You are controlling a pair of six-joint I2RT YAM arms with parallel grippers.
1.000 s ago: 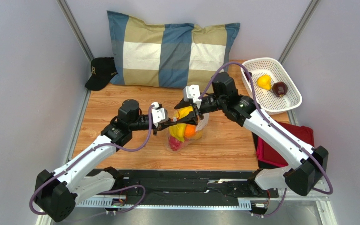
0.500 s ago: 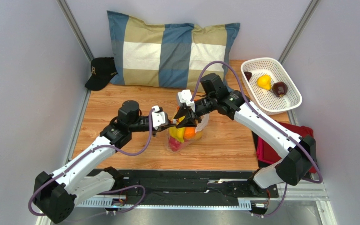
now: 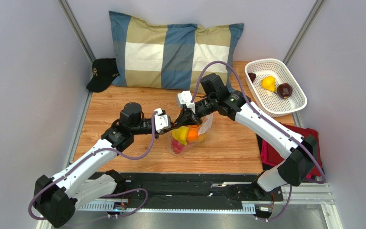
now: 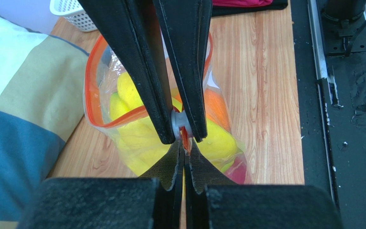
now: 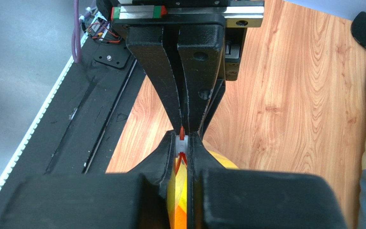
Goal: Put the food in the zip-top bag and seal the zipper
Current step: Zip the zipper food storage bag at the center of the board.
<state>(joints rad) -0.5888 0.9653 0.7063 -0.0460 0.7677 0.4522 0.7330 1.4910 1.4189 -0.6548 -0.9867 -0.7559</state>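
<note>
The bag (image 3: 207, 125) stands mid-table (image 3: 228, 148), full of food (image 3: 184, 136). The left gripper (image 4: 184, 160) squeezes the zipper's (image 4: 87, 86) left end to hold it steady. The right gripper (image 4: 182, 130) pinches the zipper just beside, likely to slide along and close the open mouth.

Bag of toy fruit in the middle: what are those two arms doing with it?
The zip-top bag holds toy fruit. The left gripper and right gripper meet at one spot on the zipper, jaws shut on the strip. Beside them the mouth gapes open, and three pieces lie in the white basket.
</note>
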